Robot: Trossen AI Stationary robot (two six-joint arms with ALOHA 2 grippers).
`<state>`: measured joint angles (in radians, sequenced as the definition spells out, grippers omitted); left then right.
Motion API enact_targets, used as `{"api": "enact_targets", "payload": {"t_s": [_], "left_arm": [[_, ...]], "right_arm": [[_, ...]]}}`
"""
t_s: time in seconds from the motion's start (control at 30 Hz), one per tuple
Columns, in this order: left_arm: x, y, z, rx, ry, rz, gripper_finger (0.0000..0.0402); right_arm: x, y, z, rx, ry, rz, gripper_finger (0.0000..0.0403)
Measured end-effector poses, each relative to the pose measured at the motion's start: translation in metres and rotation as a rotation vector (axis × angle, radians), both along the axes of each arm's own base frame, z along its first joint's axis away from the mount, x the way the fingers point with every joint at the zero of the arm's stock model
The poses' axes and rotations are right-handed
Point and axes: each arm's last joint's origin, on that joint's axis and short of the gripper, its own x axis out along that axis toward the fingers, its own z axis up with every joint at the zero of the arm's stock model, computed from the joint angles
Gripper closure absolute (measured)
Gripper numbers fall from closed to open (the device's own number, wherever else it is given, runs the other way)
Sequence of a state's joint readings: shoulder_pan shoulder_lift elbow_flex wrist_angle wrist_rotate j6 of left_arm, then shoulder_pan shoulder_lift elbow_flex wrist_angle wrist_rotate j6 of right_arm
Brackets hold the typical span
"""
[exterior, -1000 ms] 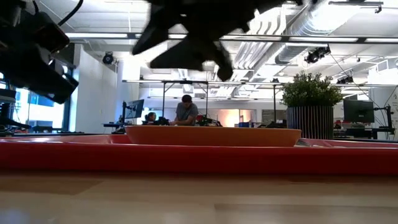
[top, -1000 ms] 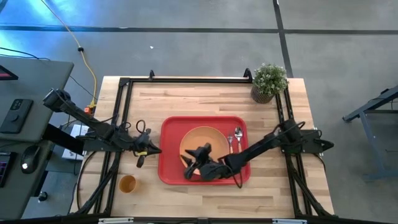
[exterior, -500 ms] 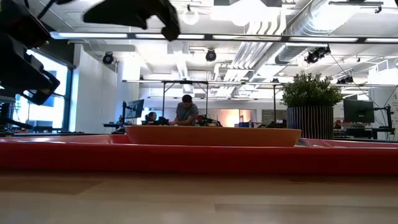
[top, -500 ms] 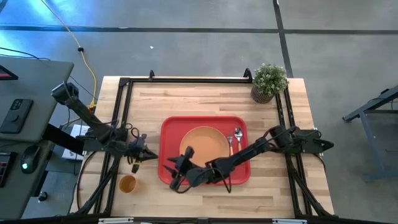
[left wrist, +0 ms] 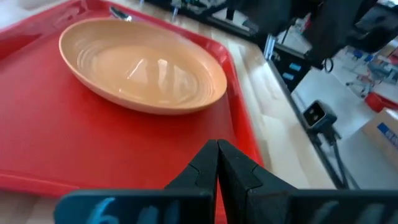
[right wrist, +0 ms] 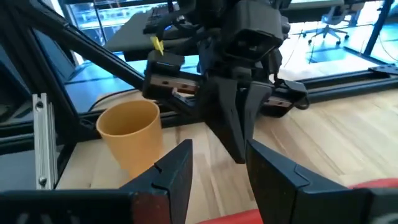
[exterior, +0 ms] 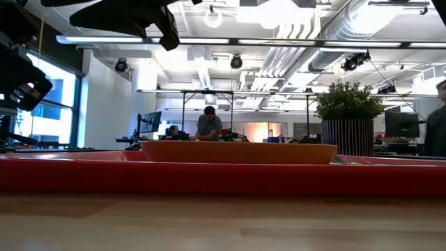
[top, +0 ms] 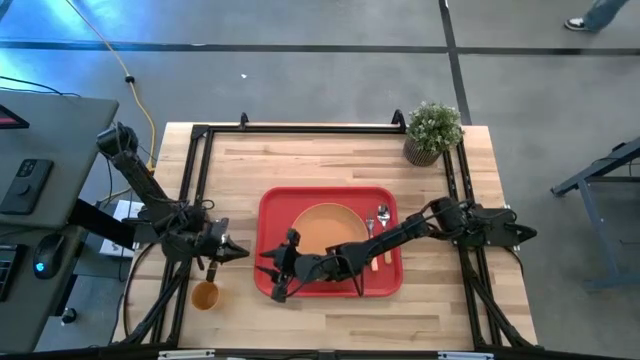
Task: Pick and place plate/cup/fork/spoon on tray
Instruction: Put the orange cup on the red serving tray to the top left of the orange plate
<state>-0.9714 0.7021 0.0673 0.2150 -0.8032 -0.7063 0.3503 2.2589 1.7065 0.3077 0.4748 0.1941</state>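
The red tray lies mid-table with the orange plate resting flat on it. The plate also shows in the left wrist view. The spoon and the fork lie on the tray to the right of the plate. The orange cup stands upright on the table, left of the tray. My right gripper is open and empty over the tray's near left corner, facing the cup. My left gripper is shut and empty, just left of the tray and above the cup.
A potted green plant stands at the table's far right corner. A black frame rail runs along the table's left, far and right sides. My left gripper stands close in front of my right gripper. People are in the room behind.
My right gripper has swept from over the plate toward the table's left edge, and it now hangs over the tray's near left corner. My left arm's elbow has swung toward the far edge, while its gripper stays left of the tray.
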Motion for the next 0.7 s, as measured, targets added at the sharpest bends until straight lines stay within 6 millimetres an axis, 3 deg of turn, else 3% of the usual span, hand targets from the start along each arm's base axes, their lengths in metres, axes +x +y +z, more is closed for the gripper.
{"api": "enact_targets", "payload": {"t_s": [0.47, 0.7], "left_arm": [[-0.009, -0.011, 0.010, -0.059, -0.132, 0.092, 0.0401], [-0.006, -0.021, 0.009, -0.058, -0.166, 0.164, 0.0401]], "right_arm": [[0.005, -0.019, -0.010, -0.128, 0.121, 0.153, 0.0265], [-0.001, -0.018, -0.008, -0.224, 0.213, 0.221, 0.0265]]}}
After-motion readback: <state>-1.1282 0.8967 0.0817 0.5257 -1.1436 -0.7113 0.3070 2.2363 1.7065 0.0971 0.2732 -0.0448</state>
